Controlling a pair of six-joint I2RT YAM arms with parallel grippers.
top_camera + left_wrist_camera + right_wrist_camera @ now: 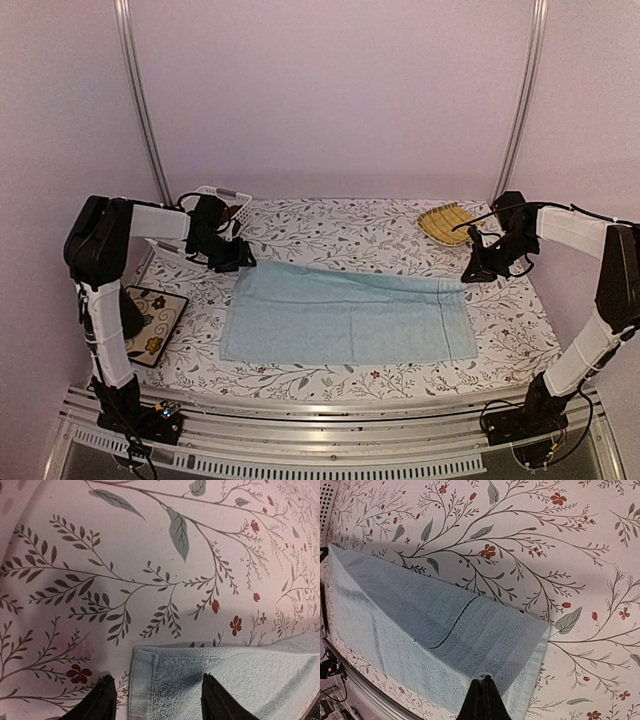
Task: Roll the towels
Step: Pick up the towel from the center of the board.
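A light blue towel (350,318) lies spread across the middle of the flowered cloth. Its far strip is raised in a slanted fold (470,625). My left gripper (238,260) stands open over the towel's far left corner (150,680), with one finger (102,702) off the cloth and the other finger (217,702) over it. My right gripper (484,680) is shut on a pinch of the towel's edge at the far right corner (470,272). A dark rust-red patch (232,212) shows in the white basket, too small to identify.
A white basket (212,193) stands at the far left behind my left arm. A yellow woven mat (446,222) lies at the far right. A flowered tile (157,325) with a dark object (130,312) beside it sits at the near left. A metal rail (330,420) runs along the near edge.
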